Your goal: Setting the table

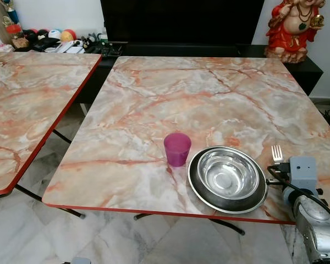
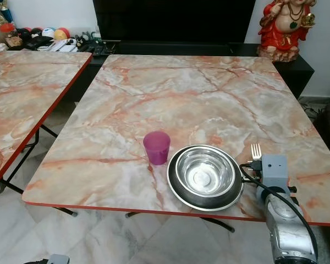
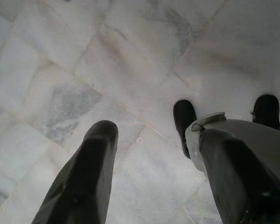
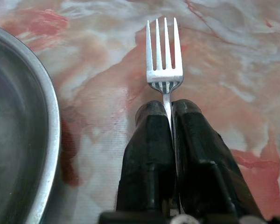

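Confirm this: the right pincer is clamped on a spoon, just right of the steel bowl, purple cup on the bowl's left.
Not a spoon: the right wrist view shows the right pincer clamped on a fork. The rest holds: steel bowl, purple cup.

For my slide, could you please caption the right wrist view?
Right gripper shut on a fork, beside the steel bowl.

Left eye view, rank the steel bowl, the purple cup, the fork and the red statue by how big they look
1. Steel bowl, widest of the four.
2. Red statue, cut off by the top edge and farther away, so its rank is unsure.
3. Purple cup.
4. Fork: just its tines show, held by the right gripper.
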Motion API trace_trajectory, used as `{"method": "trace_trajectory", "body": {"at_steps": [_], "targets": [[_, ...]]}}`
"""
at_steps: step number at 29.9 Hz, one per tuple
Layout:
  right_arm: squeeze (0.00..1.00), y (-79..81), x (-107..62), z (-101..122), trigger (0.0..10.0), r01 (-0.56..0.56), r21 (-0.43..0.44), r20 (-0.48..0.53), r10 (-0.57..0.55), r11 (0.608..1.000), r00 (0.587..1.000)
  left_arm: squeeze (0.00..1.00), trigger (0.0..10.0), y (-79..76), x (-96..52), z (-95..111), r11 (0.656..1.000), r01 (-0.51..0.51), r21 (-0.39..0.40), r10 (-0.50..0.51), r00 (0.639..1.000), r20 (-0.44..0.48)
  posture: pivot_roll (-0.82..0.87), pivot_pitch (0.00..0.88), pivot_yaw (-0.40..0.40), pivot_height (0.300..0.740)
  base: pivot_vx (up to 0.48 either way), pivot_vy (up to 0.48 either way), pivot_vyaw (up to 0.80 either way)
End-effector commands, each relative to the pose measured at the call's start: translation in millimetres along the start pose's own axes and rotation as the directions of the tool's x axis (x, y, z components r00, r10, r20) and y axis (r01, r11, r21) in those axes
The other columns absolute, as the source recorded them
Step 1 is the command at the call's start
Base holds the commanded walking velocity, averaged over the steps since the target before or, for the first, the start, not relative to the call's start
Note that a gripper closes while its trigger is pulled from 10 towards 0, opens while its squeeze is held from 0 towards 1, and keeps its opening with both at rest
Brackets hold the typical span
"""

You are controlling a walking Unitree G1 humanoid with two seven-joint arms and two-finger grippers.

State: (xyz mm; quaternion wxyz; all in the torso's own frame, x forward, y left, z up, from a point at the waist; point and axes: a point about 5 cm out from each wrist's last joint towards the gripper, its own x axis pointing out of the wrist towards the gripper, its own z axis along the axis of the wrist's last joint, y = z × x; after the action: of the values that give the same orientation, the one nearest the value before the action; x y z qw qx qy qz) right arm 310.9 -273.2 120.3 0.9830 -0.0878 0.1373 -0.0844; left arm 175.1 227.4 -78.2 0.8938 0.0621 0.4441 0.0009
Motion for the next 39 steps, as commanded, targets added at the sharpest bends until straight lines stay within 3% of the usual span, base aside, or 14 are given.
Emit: {"method": "trace_trajectory", "body": {"at_steps": [1, 14, 23, 39], "targets": [[0.0, -4.4, 1.4, 1.0, 10.0, 0.004, 0.011, -0.006, -0.004, 1.0, 1.0, 0.0, 10.0, -1.0, -1.3, -7.4, 1.0, 0.009, 0.014, -0.009, 0.999, -0.032, -0.04, 0.118, 0.04, 0.74, 0.0, 0.0, 0.0], [0.0, -8.1, 13.0, 5.5, 10.0, -0.014, 0.036, -0.008, 0.015, 0.999, 1.0, 0.0, 10.0, -0.8, -1.1, -6.8, 1.0, 0.007, 0.012, -0.007, 1.0, -0.03, -0.03, 0.122, 0.034, 0.74, 0.0, 0.0, 0.0], [0.0, 5.1, 23.8, 8.2, 10.0, -0.05, 0.078, 0.016, 0.049, 0.996, 0.999, 0.0, 10.0, -1.9, -1.4, -8.1, 1.0, 0.009, 0.016, -0.009, 0.999, -0.03, -0.02, 0.128, 0.036, 0.74, 0.0, 0.0, 0.0], [0.0, 9.4, 32.8, 9.4, 10.0, -0.05, 0.103, 0.016, 0.049, 0.993, 0.999, 0.0, 10.0, -5.3, -1.5, -9.2, 0.999, 0.021, 0.032, -0.02, 0.999, -0.028, -0.01, 0.129, 0.031, 0.74, 0.0, 0.0, 0.0]]}}
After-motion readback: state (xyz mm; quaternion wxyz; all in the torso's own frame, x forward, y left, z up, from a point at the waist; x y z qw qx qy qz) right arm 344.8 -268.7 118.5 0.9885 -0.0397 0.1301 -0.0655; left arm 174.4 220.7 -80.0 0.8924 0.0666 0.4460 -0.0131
